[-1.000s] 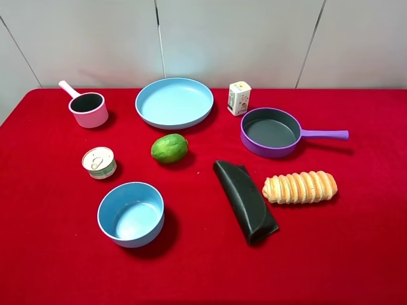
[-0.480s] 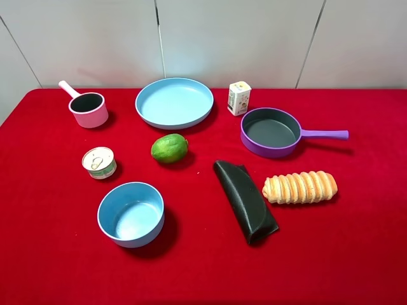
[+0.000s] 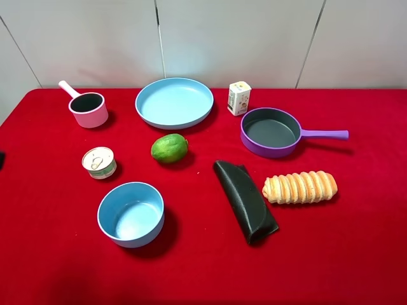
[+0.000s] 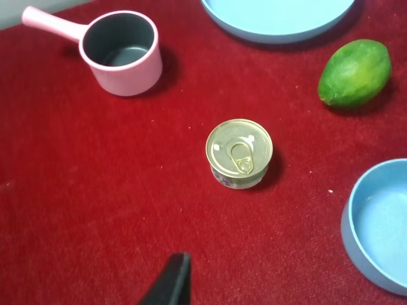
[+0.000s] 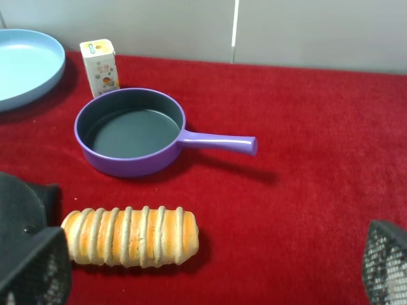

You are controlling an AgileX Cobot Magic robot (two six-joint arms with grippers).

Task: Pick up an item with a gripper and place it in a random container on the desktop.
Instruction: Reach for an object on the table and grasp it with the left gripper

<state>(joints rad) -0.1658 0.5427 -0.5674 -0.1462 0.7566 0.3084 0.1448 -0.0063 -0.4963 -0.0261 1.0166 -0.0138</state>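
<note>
A small black piece of the left arm (image 3: 1,159) has just appeared at the left edge of the red-clothed counter (image 3: 51,254).

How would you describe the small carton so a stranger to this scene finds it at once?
On the red cloth, look to the far edge by the wall, between the large light-blue plate and the purple frying pan. The carton stands upright there, just behind the pan's rim. It is the only upright box: white and pale yellow with small printed pictures.
</note>
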